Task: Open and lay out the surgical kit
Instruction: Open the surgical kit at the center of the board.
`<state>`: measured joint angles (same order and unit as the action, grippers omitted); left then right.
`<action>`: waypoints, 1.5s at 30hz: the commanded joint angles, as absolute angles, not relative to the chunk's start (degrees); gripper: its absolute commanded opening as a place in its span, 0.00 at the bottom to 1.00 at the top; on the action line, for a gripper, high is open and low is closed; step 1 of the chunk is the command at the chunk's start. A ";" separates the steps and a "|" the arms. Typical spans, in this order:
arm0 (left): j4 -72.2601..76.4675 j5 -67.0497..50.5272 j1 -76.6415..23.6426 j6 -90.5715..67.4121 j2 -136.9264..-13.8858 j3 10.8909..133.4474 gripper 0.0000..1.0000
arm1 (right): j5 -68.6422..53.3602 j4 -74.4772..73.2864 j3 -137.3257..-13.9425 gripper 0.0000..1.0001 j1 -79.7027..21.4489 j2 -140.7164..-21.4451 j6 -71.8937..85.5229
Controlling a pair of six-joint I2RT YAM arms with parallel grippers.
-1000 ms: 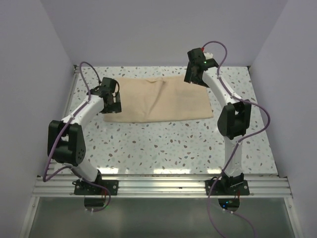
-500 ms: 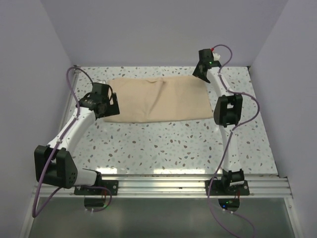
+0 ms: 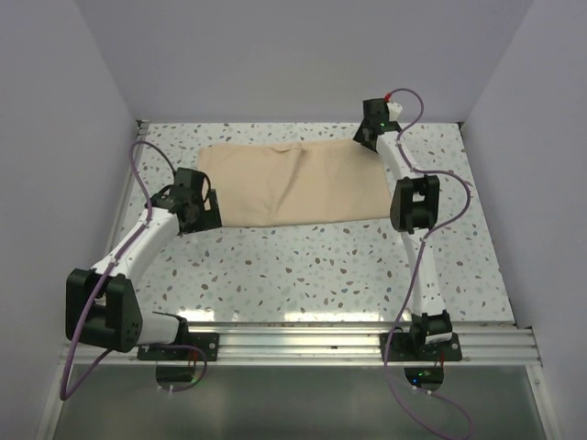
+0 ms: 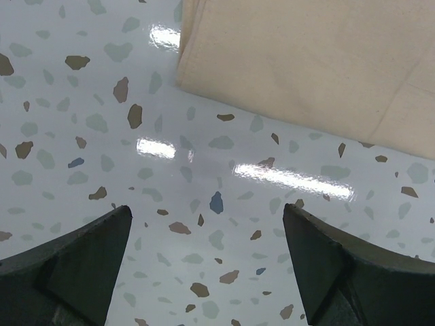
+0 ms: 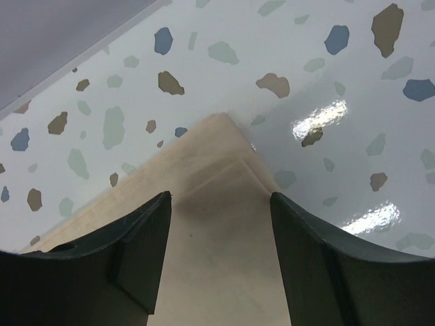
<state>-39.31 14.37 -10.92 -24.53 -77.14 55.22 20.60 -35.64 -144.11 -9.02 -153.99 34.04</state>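
My right jaws stand spread and empty, either side of the far right corner of the folded wrap (image 5: 217, 217). My left jaws gape too, holding nothing, over the speckled bench (image 4: 204, 197), with the wrap's near left corner just ahead. The wrap lies flat on the bench's far half.

quick headcount of what you're looking at

you've got one tan cloth wrap (image 3: 293, 183) on one speckled table (image 3: 321, 266), and two arms, a left arm (image 3: 138, 243) and a right arm (image 3: 420, 275), with one gripper each, so two total: left gripper (image 4: 204, 210) and right gripper (image 5: 219, 204).
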 commanded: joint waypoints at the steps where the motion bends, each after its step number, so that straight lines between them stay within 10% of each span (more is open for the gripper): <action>1: -36.91 14.77 -10.63 -25.84 -75.06 53.88 0.97 | 24.96 -31.55 -147.04 0.64 -8.18 -155.48 33.40; 11: -38.76 14.06 -10.72 -27.51 -74.71 53.35 0.96 | 23.21 -30.85 -148.18 0.59 -7.65 -158.38 33.22; 23: -40.96 12.83 -10.72 -28.74 -72.69 52.21 0.96 | 25.39 -32.08 -144.14 0.03 -8.35 -154.26 30.76; 45: -42.37 12.13 -10.72 -29.53 -65.30 50.45 0.96 | 29.97 -32.52 -132.89 0.00 -13.62 -134.56 18.81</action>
<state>-42.72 12.69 -10.92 -28.53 -66.76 51.51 28.38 -32.58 -133.12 -11.64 -140.51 21.76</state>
